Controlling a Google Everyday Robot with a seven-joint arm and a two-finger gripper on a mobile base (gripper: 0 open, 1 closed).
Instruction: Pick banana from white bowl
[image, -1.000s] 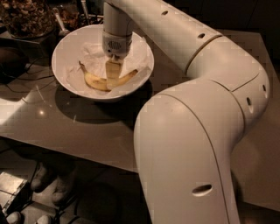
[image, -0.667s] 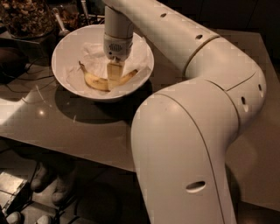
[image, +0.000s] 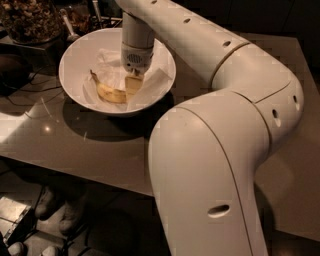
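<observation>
**Claw down on banana in white bowl; grip unclear**

Since the earlier frames the claw (image: 133, 86) had sunk slightly lower into the white bowl (image: 75, 57). The end of the banana (image: 111, 93) that had shown to the claw's right was no longer seen. The bowl had not shifted on the table (image: 75, 145).

The claw stood upright over the fruit's middle, touching it or very nearly so. In my judgement this posture served a top-down grasp across the banana's narrow width. The banana lay on the crumpled paper lining (image: 107, 60), stem toward the bowl's left wall, inside the bowl and not lifted.

Whether the claw was open or closed on the fruit could not be told, as the wrist housing and dim light masked it. The banana's right part was hidden behind the claw or under a paper fold. The granola jar (image: 30, 20) at upper left was cut off by the frame edge. The arm (image: 225, 65) blocked much of the table.
</observation>
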